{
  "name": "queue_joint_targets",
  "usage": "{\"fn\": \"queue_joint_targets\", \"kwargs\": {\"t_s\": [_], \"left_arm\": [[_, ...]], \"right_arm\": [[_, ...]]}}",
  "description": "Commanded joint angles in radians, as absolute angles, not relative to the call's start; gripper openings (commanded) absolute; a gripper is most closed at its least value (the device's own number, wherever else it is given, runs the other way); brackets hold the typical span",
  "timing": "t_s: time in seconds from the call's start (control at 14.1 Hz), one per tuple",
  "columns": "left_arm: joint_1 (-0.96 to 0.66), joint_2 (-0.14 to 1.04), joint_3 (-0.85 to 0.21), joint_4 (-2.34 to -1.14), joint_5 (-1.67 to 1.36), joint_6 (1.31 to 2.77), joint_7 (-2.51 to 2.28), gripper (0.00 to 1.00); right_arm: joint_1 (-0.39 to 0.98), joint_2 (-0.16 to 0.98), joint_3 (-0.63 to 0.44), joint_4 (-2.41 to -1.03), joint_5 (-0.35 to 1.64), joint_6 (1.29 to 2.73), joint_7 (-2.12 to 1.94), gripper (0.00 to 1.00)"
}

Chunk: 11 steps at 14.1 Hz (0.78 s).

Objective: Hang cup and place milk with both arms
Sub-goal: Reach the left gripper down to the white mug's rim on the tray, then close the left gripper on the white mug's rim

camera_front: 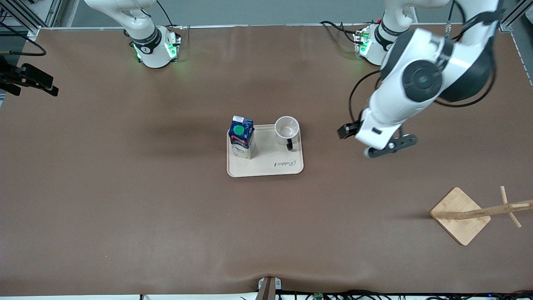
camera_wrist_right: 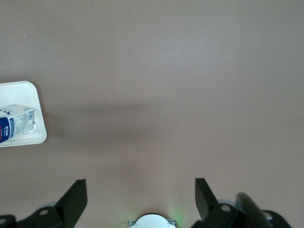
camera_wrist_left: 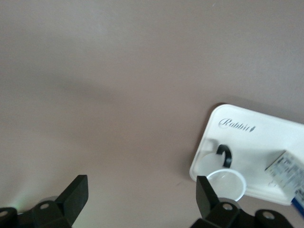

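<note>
1. The table [camera_front: 125, 200] is a broad flat surface covered in matte brown sheet, smooth with faint creases.
2. The left arm [camera_front: 420, 79], glossy white shells with dark grey round joints, reaches out from its green-lit base. Its left gripper [camera_wrist_left: 140, 199] hangs over bare table toward the left arm's end from the tray, at about 3 o'clock from the cup in the front view; its black fingers stand wide apart with nothing between them.
3. The right arm [camera_front: 141, 29] waits by its base; the right gripper [camera_wrist_right: 140, 199] is over bare table, fingers spread wide and empty.
4. The wooden rack [camera_front: 460, 214] has a pale diamond-shaped base and a slim pegged post, at about 4 o'clock from the tray.
5. The tray [camera_front: 270, 164] is cream, rectangular with rounded corners and a script logo.
6. The milk [camera_front: 241, 137] stands upright on the tray: dark blue gable-top carton, round green cap, red-and-white print, pale lower sides.
7. The cup [camera_front: 287, 129], a small white round mug with a black loop handle at 6 o'clock, stands upright on the tray beside the milk, apart from it.
</note>
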<state>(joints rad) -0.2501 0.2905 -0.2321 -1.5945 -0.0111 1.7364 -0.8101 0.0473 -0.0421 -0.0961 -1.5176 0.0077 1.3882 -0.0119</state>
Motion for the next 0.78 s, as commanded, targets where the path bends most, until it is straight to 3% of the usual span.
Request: {"fn": "queue_joint_targets", "kwargs": {"t_s": [0.0,0.28,0.57,0.71], "left_arm": [[-0.319,0.363,-0.229,-1.612,0.003,1.837,-0.89,1.0],[-0.417,0.468,-0.23,-1.631,0.002,1.925,-0.913,1.0],[-0.484,0.43,-0.229,-1.745,0.005,1.946,-0.95,1.0],[-0.517,0.41,-0.229,-1.834,0.005,2.031,-0.951,1.0]], "right_arm": [[0.038,-0.031,-0.098,-1.513,0.023,1.391,-0.025,1.0],[0.041,-0.029,-0.097,-1.513,0.023,1.391,-0.025,1.0],[0.04,-0.017,-0.098,-1.513,0.023,1.385,-0.023,1.0],[0.044,-0.017,-0.097,-1.513,0.023,1.385,-0.023,1.0]]}}
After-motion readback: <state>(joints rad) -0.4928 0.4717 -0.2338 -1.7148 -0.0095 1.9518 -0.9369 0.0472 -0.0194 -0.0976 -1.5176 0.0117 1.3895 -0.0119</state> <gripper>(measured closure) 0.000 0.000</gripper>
